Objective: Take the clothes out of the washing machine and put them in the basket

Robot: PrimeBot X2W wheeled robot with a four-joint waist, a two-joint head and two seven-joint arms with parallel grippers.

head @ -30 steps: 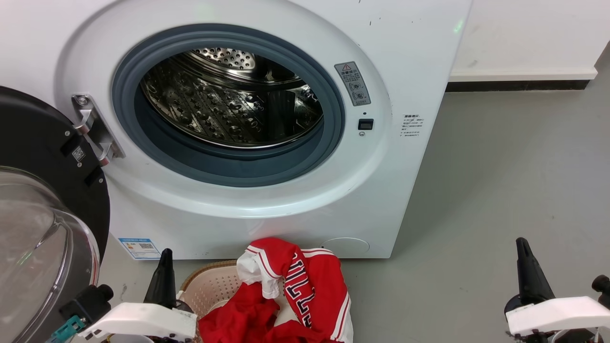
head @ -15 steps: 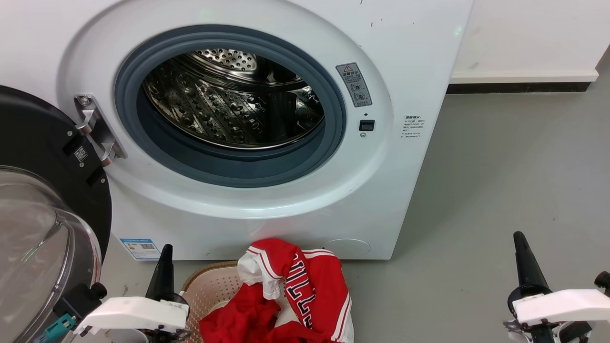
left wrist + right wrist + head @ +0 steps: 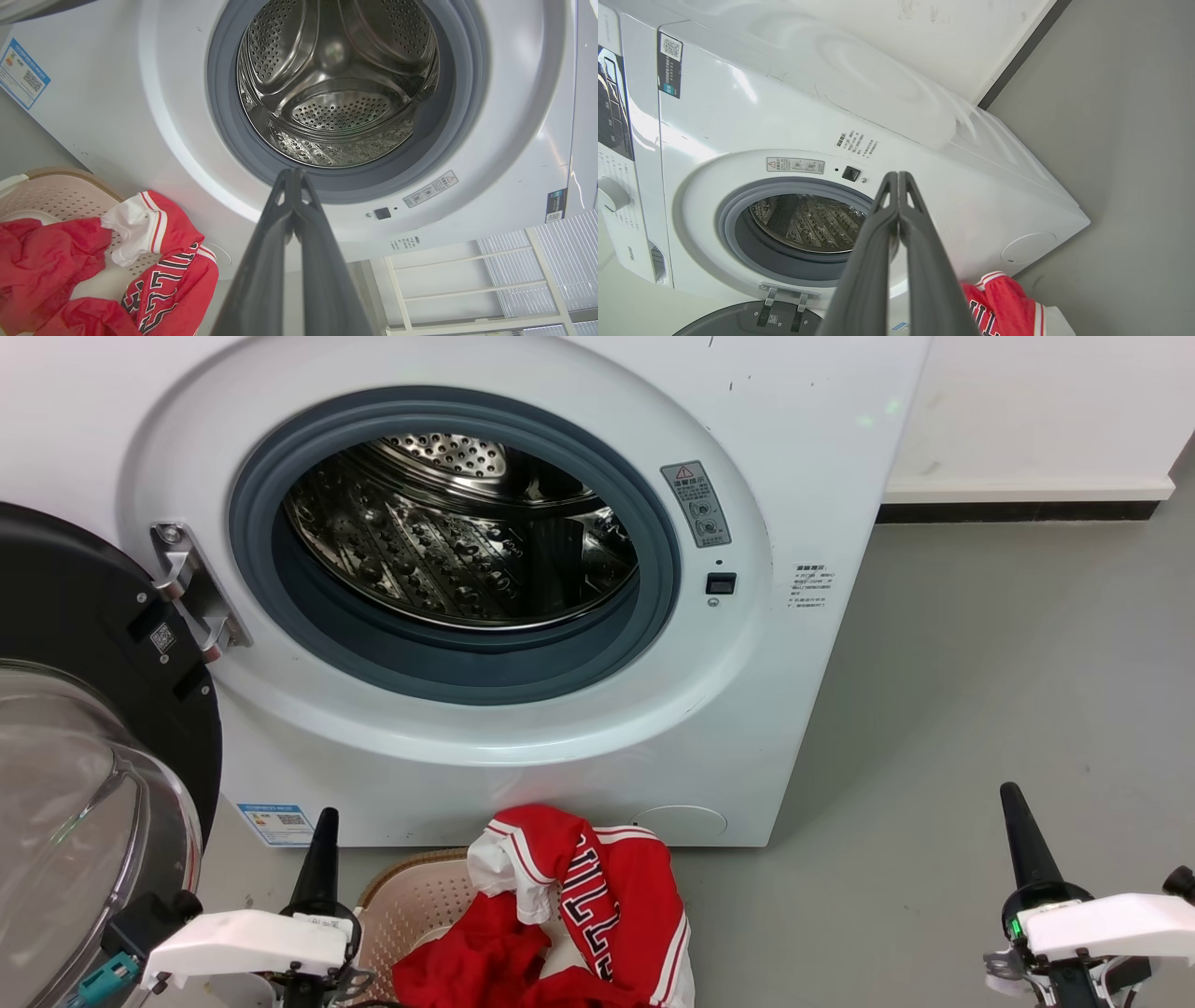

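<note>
Left end effector (image 3: pixel 327 817): two long dark fingers pressed together to the tips, gripping nothing. It hovers just left of the basket.
Right end effector (image 3: pixel 1008 791): closed to the tips as well and empty, over the bare grey floor (image 3: pixel 980 663).
Just changed: over the last second both arms have shifted only slightly at the bottom of the head view. The view itself has drifted a little, and the garments have not stirred.
Clothes: two bright red soft garments (image 3: pixel 597 905), one plain and one a jersey with white-striped trim and black lettering. They lie heaped in the small cream perforated plastic basket with a brown woven-look rim (image 3: pixel 411 896).
Basket position: on the floor at the foot of the large white front-loading washing machine (image 3: pixel 822 448).
Drum: the perforated steel drum (image 3: pixel 448 551) shows bare metal wherever it can be seen. The black-rimmed glass door (image 3: pixel 75 607) hangs open at the left.
Meaning: the unloading looks finished, and the arms appear parked.
Clothes to end effectors: just right of the left one and well left of the right one.
Doubt: the jersey drapes over the basket's right side, and whether any of it hangs outside cannot be told.
</note>
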